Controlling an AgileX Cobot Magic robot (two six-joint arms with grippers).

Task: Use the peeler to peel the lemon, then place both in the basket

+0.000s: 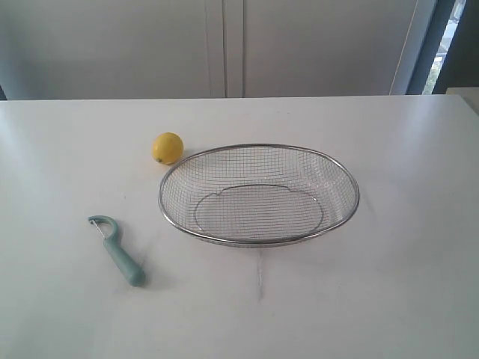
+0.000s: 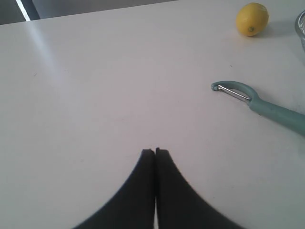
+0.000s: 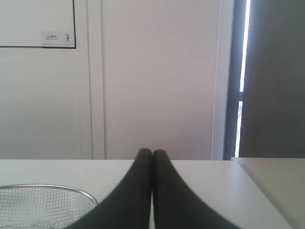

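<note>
On the wall (image 3: 157, 71), a small label (image 3: 58, 37) is unreadable; left gripper (image 2: 155, 151) and right gripper (image 3: 152, 152) are closed, empty.

The left gripper (image 2: 155, 151) hangs over the bare white table (image 2: 95, 95) with its dark jaws pressed together, holding nothing, well apart from the teal peeler (image 2: 259, 102) lying flat, and farther off sits the lemon (image 2: 252, 19), near a sliver of the basket (image 2: 301, 29).
</note>
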